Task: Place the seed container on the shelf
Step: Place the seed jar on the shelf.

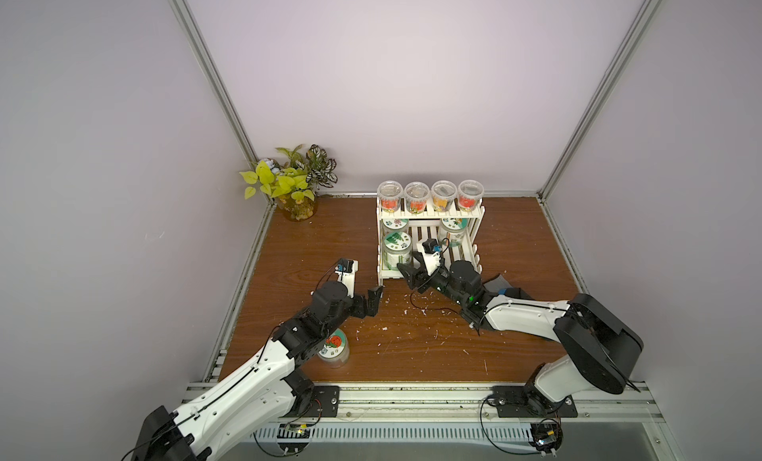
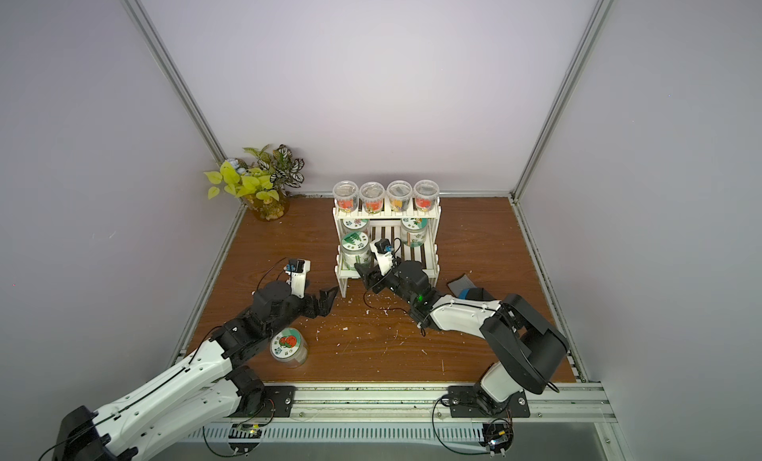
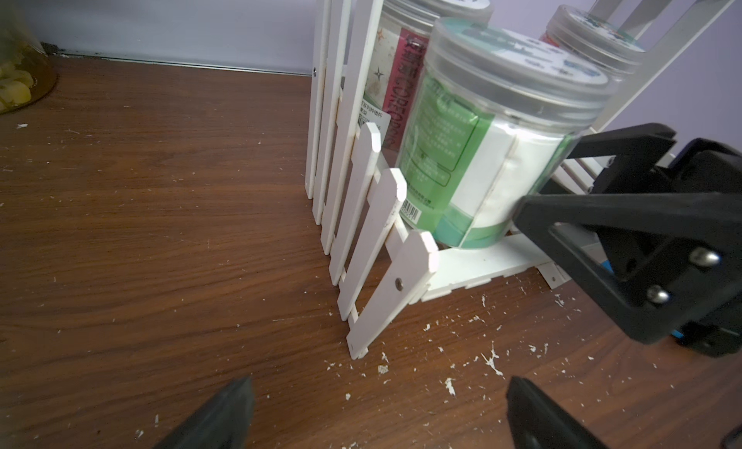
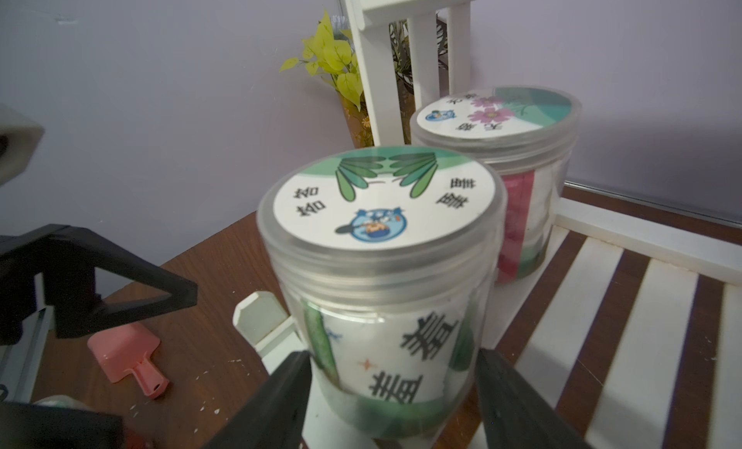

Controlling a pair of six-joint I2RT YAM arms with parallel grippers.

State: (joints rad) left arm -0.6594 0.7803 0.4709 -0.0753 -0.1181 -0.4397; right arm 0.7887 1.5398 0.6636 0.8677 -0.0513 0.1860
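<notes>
The container [image 4: 377,202], a clear jar with green leaves printed on its lid, is seen standing on the lower tier of the shelf [image 1: 429,214], at the front corner nearest the left arm. It is gripped low on its body by the right claw [image 4: 393,358], whose fingers are pressed against opposite sides. Two more jars are stood on the same tier: one [image 4: 496,117] just behind the container, another [image 1: 453,229] at the back on the right arm's side. Four lidded cups [image 1: 415,196] are lined up on the upper tier. The left claw [image 3: 377,390] is held wide open and empty above the table [image 1: 412,347], near the shelf's front corner. A further jar [image 1: 335,349] is seen on the table under the left arm. A plant [image 1: 288,182] is set in the far corner.
</notes>
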